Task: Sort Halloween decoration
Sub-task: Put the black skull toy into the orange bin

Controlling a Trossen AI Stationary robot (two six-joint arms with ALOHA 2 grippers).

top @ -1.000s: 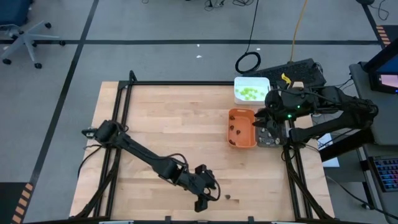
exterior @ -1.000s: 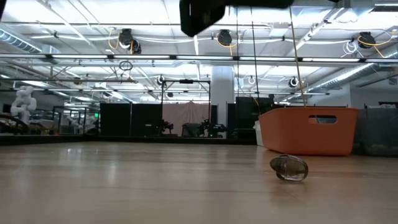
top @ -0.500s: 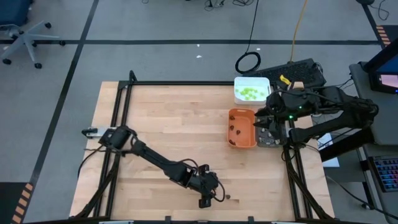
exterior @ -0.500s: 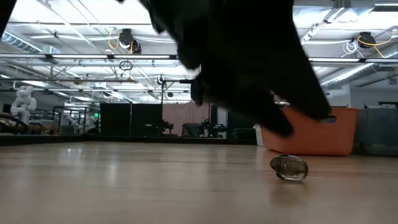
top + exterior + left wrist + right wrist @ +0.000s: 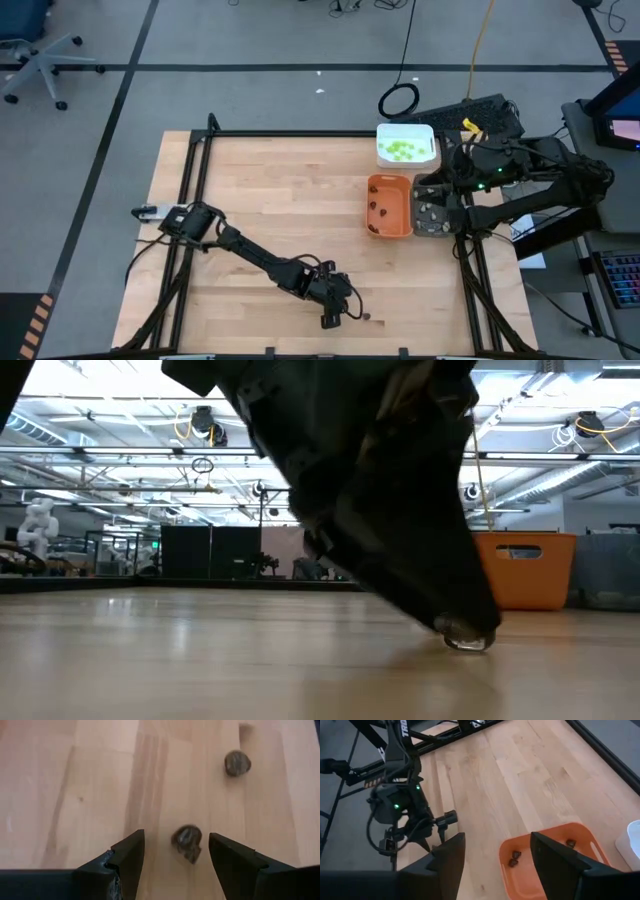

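Lowering over the near edge of the surface (image 5: 280, 200), the left pincer (image 5: 175, 851) is spread with a small dark brown-grey decoration piece (image 5: 187, 842) sitting between its two fingers (image 5: 129, 855), nothing gripped yet. A second similar piece (image 5: 237, 763) is lying a little farther off on the bare wood, well clear of the fingers. In the low view the arm is filling most of the frame and its tip is sitting right at the piece (image 5: 467, 636).

To do this pick well, I judge the pincer should be centring itself so the piece sits midway, since it is lying slightly nearer one finger; closing off-centre could flick so tiny a thing away. Going fully down to the wood before closing also looks wise.

The right pincer (image 5: 492, 865) is spread and empty, waiting above the trays at the far right. The orange tray (image 5: 389, 207) is holding a few dark pieces, the white tray (image 5: 405, 146) lime-green ones, and the grey tray (image 5: 432, 212) pale ones.
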